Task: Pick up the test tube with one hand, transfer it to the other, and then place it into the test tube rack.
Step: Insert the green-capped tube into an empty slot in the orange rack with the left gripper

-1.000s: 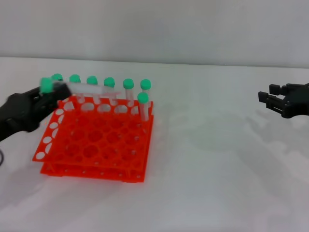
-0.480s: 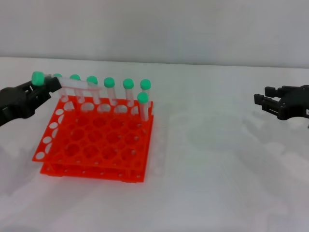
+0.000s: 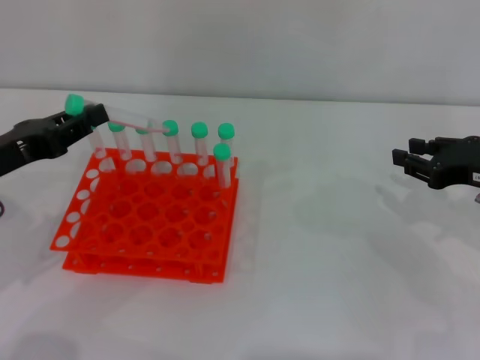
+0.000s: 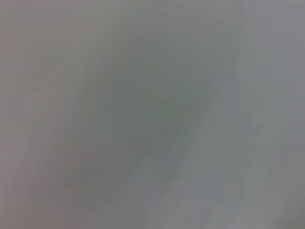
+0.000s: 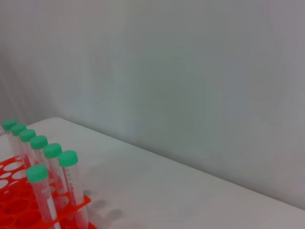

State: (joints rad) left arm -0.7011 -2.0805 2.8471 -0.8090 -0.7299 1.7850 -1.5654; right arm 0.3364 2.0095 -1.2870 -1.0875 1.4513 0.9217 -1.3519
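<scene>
1. At upper left you see the left gripper (image 3: 79, 120) clamped on the tube (image 3: 112, 120), held nearly level above the rack's (image 3: 142, 225) back row.
2. At the right edge, the right gripper (image 3: 409, 161) hovers with fingers apart.

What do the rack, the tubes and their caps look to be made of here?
Test tube rack: probably moulded plastic, uniform bright orange-red with a slight sheen on its perforated plates.
Test tube held nearly level in the left gripper: clear, faintly frosted, likely plastic; the rack shows through it. The standing tubes look alike, with printed graduations.
Caps: opaque matte green, probably plastic.
</scene>
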